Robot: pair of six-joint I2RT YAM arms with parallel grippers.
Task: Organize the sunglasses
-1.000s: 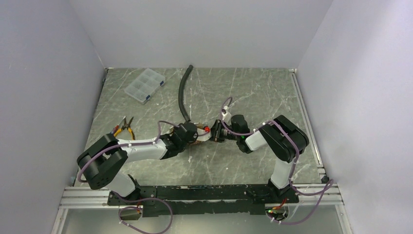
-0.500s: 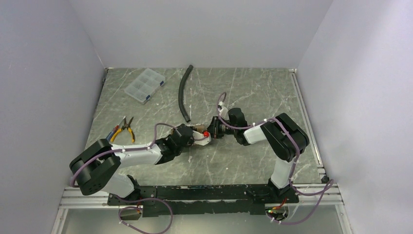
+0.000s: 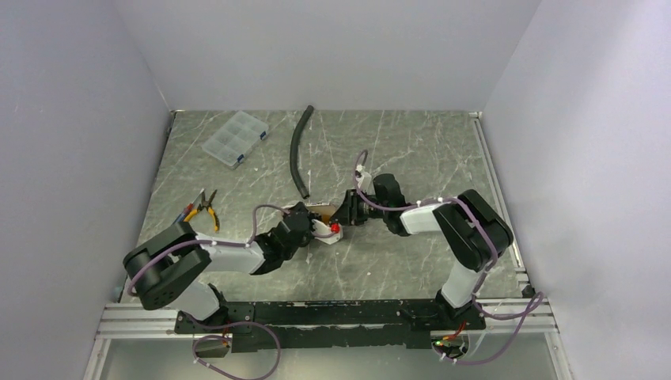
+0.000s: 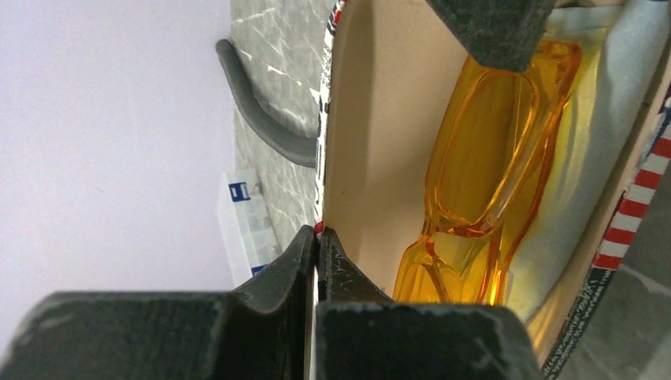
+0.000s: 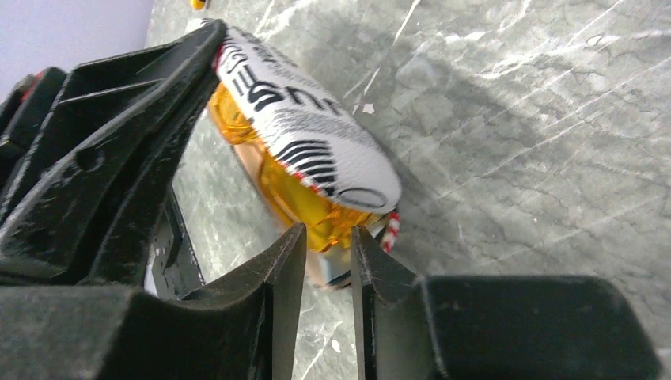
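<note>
Though partly in pouch (image 4: 368, 119), sunglasses (image 4: 483, 142) visible

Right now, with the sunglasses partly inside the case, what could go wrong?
The left gripper pinches only the thin rim of the case; it could slip free. One end of the sunglasses sticks out at the right gripper; pushing askew could bend or jam them.

The pouch (image 5: 308, 134) carries bold black capital letters and black striped marks on white, with red and white stripes along its edge. The letters are tilted and partly hidden, so no whole word reads. The box (image 4: 245, 226) bears a small blue label (image 4: 235, 191), too small to read.
</note>
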